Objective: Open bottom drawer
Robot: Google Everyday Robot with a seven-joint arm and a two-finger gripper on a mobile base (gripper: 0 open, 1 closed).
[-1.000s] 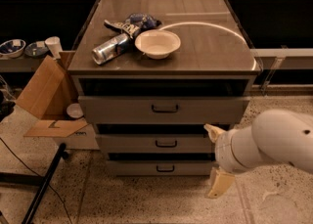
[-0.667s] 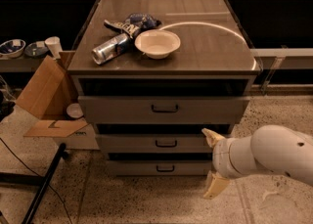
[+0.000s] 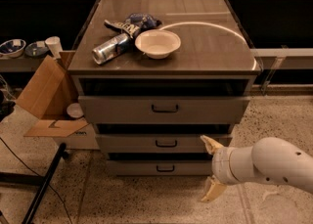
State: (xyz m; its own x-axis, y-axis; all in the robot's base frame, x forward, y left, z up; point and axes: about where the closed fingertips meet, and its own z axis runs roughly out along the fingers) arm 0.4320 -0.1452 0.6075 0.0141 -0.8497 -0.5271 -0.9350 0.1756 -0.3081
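Observation:
The bottom drawer [image 3: 146,168] is the lowest and narrowest grey front of the cabinet, with a small black bar handle [image 3: 165,168] at its centre. It sits shut under the mid-sized drawer [image 3: 132,143] and the tall top drawer [image 3: 122,109]. My gripper [image 3: 209,168] comes in from the lower right on a white arm [image 3: 266,164]. Its two cream fingers are spread open, one at the middle drawer's right end, one below near the floor. It holds nothing and is to the right of the bottom handle.
The cabinet top [image 3: 210,42] holds a white bowl [image 3: 157,43], a silver can [image 3: 110,49] and a blue bag [image 3: 139,21]. An open cardboard box [image 3: 46,98] stands at the left. A black stand leg [image 3: 44,184] crosses the speckled floor at lower left.
The arm and gripper have shifted a little left and down, toward the right end of the lower drawers. The drawers have not moved.

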